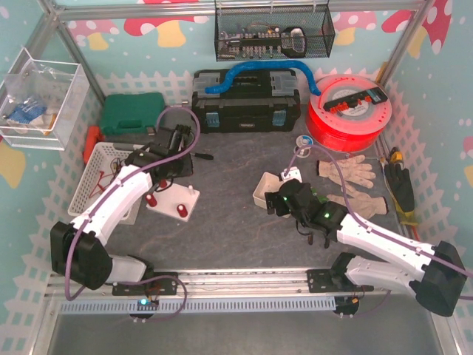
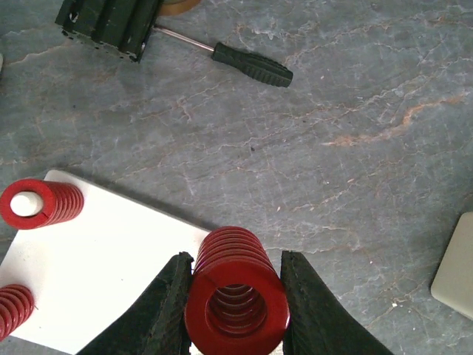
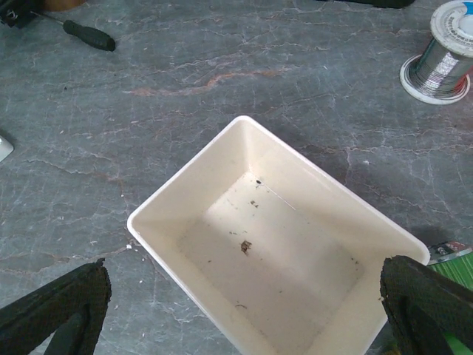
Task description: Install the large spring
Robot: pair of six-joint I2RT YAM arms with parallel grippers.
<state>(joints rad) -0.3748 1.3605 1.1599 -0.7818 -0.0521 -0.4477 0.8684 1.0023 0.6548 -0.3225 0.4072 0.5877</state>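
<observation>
Left wrist view: the left gripper (image 2: 236,257) has its two black fingers closed narrowly against the sides of the large red coil spring (image 2: 236,292), which I am holding upright with its open bore facing the camera. The spring sits over the corner of the flat white base plate (image 2: 111,251) that lies on the grey stone-patterned table (image 2: 332,148). Looking down the bore I see only red coils and no peg, so I judge that the spring is not yet seated.

Three other red springs are already on the plate. One red spring (image 2: 41,203) is fitted around a white peg, and a second red spring (image 2: 13,310) is cut off by the edge of the picture.

In the top view a bare white peg (image 1: 194,191) seems to stand at the plate's corner, probably the seat for the large spring, though it is too small for me to be sure.

Right wrist view: the right gripper (image 3: 244,270) is spread wide and holds nothing, poised above an empty cream rectangular plastic tray (image 3: 185,170).

Progress, as I judge it: the spring is picked up and brought to the plate. Lining it up, pressing it down over its peg and letting go remain.
</observation>
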